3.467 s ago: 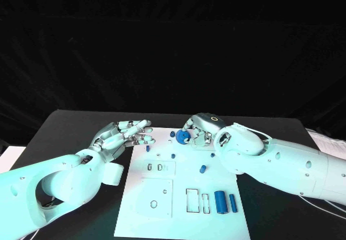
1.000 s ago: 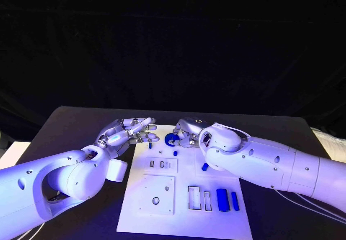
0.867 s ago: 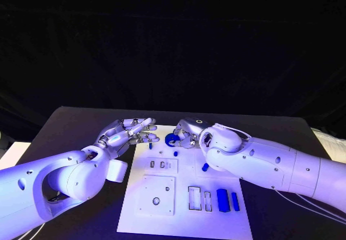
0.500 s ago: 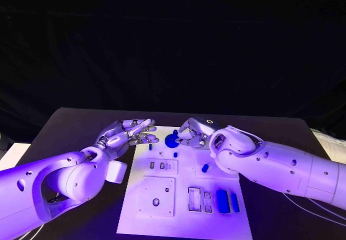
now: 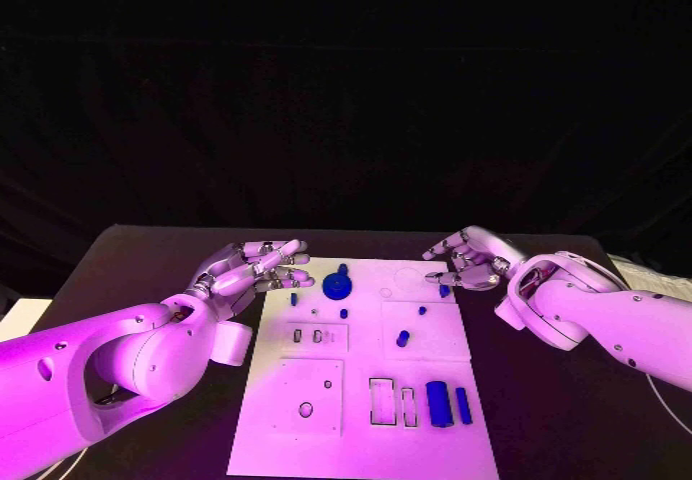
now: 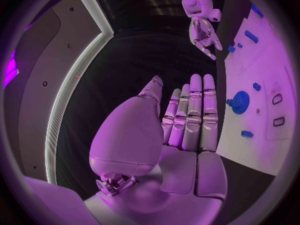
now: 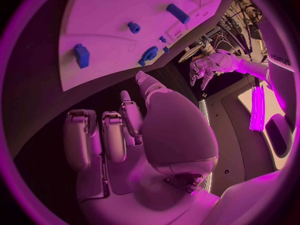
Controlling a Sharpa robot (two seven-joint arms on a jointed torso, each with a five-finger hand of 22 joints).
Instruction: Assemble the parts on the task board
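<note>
- Released from the right hand, the blue gear now sits on the task board near its far edge. The right hand has drawn back to the board's far right corner and holds nothing, its fingers loosely curled and apart. I judge the gear placed, with other parts left to fit.
- Head view: the left hand hovers just beside the gear, off the board's left edge, fingers extended and empty. A small blue peg lies between the hands, nearer the robot. Two blue blocks lie beside the rectangular slots at the near end, well away from both hands.
- Left wrist view: the left hand has its fingers straight and together, gripping nothing; the gear lies to the right of the fingers on the board. The right hand hangs farther off.
- Right wrist view: the right hand is empty, the gear well ahead of it, with nothing between them.
- Nothing blocks either hand's reach to the loose parts.
</note>
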